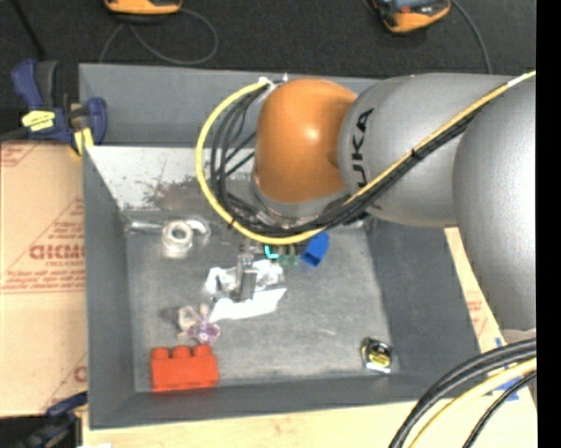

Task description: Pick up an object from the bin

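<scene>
Where the gripper (245, 283) stands low in the bin (107, 278), a white crumpled piece (254, 304) lies directly under it; whether the gripper is spread or pressed together cannot be told. Near its right lies a blue block (315, 248); up-left, a metal ring (177, 238); farther down-left, an orange brick (183, 367).

A large silver arm (448, 157) reaches in from the right and bends steeply downward. A rounded orange cover (299, 138) caps its lower end, looped by yellow and black cables (203, 157). Beneath it, the gripper (245, 278) points straight down.
</scene>
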Action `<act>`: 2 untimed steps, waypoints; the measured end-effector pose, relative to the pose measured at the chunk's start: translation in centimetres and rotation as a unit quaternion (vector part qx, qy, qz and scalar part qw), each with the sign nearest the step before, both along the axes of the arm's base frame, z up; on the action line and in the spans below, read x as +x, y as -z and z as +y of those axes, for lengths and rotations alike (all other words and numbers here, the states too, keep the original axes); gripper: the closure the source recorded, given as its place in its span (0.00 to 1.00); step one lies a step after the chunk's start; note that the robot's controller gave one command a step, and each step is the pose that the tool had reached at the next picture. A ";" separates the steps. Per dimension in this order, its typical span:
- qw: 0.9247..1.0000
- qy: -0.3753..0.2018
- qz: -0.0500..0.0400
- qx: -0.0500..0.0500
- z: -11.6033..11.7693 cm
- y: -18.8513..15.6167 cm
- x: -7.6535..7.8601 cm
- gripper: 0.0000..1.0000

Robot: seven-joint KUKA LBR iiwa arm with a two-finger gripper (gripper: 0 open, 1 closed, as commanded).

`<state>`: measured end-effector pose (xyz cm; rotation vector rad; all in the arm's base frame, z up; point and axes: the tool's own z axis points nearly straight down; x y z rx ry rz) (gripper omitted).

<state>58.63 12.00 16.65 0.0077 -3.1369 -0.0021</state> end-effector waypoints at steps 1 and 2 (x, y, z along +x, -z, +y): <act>0.987 -0.160 -0.003 -0.001 -5.3 9.7 -1.8 0.00; 0.966 -0.258 -0.005 -0.001 -5.3 6.5 -3.6 0.00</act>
